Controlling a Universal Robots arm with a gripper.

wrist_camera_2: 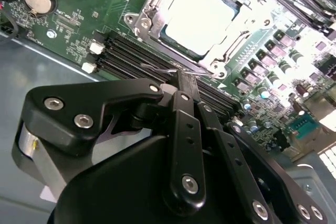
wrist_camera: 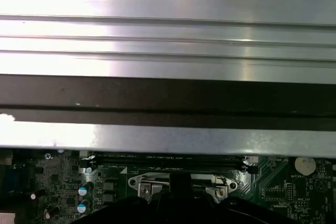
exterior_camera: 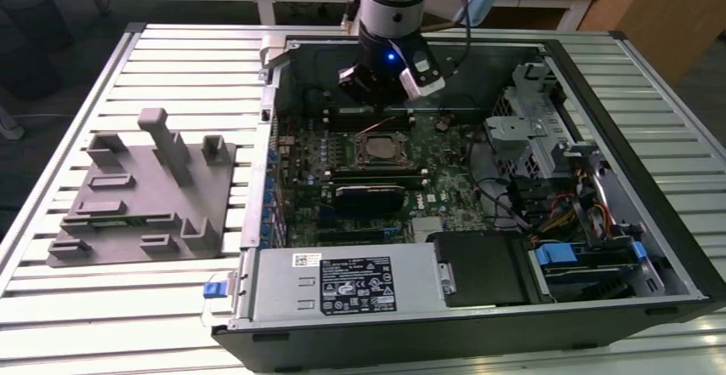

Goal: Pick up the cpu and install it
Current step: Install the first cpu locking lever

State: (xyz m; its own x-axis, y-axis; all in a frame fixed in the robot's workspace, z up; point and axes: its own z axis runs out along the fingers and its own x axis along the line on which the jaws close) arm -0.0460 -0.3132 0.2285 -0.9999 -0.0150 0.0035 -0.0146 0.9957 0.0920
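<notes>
The small square cpu [wrist_camera_2: 202,17] with its silvery-white metal top already lies inside the metal-framed motherboard socket [wrist_camera_2: 157,17]. The black end effector [wrist_camera_2: 185,80], fingers closed on nothing, hovers at the socket's edge; any contact should stay gentle and vertical.

Occluded / cropped bits
Tool [wrist_camera_2: 184,80] tips merge into one dark blade, gap unreadable; chip [wrist_camera_2: 202,17] glare-washed; socket [wrist_camera: 181,187] half hidden by the tool in the first wrist view.
</notes>
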